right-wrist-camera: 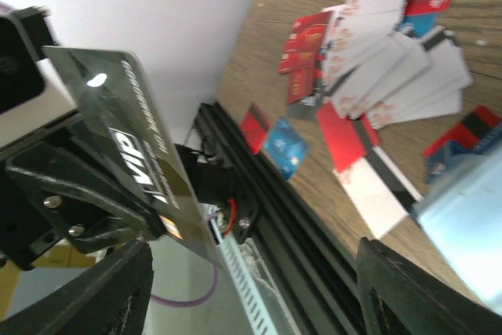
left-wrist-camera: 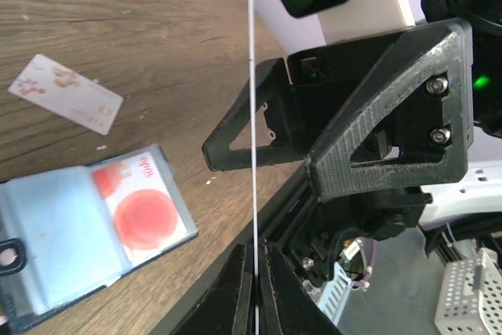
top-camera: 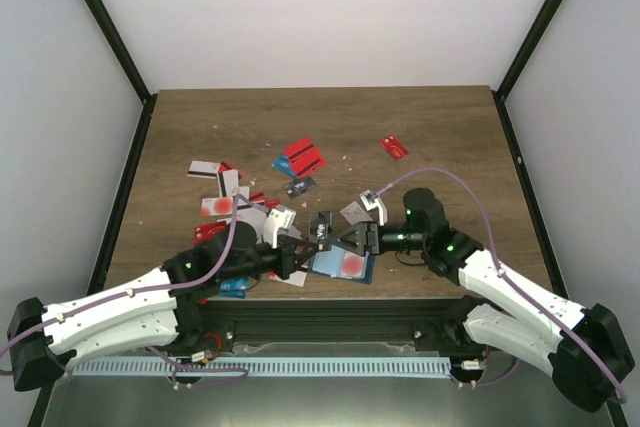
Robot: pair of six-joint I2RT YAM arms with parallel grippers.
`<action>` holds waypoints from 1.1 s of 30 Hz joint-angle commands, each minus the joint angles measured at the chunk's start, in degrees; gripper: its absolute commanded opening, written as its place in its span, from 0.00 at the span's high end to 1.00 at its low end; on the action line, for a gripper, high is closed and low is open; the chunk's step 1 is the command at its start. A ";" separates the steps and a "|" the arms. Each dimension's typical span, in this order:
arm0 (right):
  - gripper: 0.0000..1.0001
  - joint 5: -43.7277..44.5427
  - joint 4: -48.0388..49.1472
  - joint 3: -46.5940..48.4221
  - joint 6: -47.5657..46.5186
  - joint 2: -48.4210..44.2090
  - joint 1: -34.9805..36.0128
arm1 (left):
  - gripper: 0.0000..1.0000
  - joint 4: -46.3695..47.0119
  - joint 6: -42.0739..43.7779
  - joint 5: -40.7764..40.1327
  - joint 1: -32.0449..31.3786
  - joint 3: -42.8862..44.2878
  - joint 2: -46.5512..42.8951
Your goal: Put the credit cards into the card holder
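Nearest you, the card holder [left-wrist-camera: 55, 233] lies open on the tabletop [top-camera: 440, 137] at the near edge, at 6 o'clock from where the two pincers meet. Its inside is lighter blue, and a red-circle card [left-wrist-camera: 145, 213] shows in one half. Just beyond it, the left pincer [left-wrist-camera: 252, 292] is clamped on one edge of a dark grey card [right-wrist-camera: 125, 143], held off the tabletop and edge-on to its own wrist camera. The right pincer [right-wrist-camera: 252, 256] faces it with jaws spread wide and the card's free end between them, not yet gripped. Reading: a hand-over or re-grip before insertion. Bring your right jaws square across the card's free end, clear of the left fingertips, and close fully before the left lets go; a thin card will likely pivot if pinched at a corner. Then level it with the pocket mouth and slide rather than press. Nothing pins the holder, so expect it to skate. Farther out, loose credit cards [top-camera: 235, 202] fan from 9 to 11 o'clock, two red cards [top-camera: 303, 155] lie at 12, and a lone red card [top-camera: 394, 147] at 1 o'clock.
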 commanded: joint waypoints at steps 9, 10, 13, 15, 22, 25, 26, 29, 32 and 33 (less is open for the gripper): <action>0.63 -9.93 11.57 -0.05 2.95 -0.71 -0.54 | 0.96 10.62 0.72 8.45 0.28 -0.38 2.28; 0.67 -10.01 11.62 -0.10 2.94 -0.81 -0.54 | 0.96 10.95 0.70 8.52 0.27 -0.56 2.41; 0.85 -10.11 11.82 -0.31 3.13 -1.15 -0.54 | 0.96 11.26 0.71 8.48 0.25 -0.72 2.88; 0.95 -10.01 11.89 -0.57 3.38 -1.45 -0.54 | 0.96 11.45 0.71 8.10 0.33 -1.04 3.07; 0.99 -6.01 4.90 -1.16 2.95 -3.37 -0.54 | 0.71 8.36 0.79 3.68 0.30 -1.25 4.10; 0.99 -2.10 -2.49 -0.83 1.84 -4.26 -0.60 | 0.59 4.23 1.89 -2.23 0.56 -0.55 4.76; 0.99 -0.80 -4.80 -0.92 1.70 -4.47 -0.55 | 0.56 2.73 2.45 -4.01 0.65 -0.24 5.02; 0.99 1.21 -10.50 -0.92 1.50 -4.76 -0.63 | 0.53 -3.13 3.80 -10.44 1.21 1.76 6.90; 0.99 2.30 -14.74 1.67 0.04 -2.42 -0.63 | 0.52 -6.95 5.26 -13.73 2.41 3.75 9.87; 0.99 2.76 -16.69 2.89 -0.57 -1.08 -0.63 | 0.49 -7.93 5.46 -14.72 2.87 4.21 11.06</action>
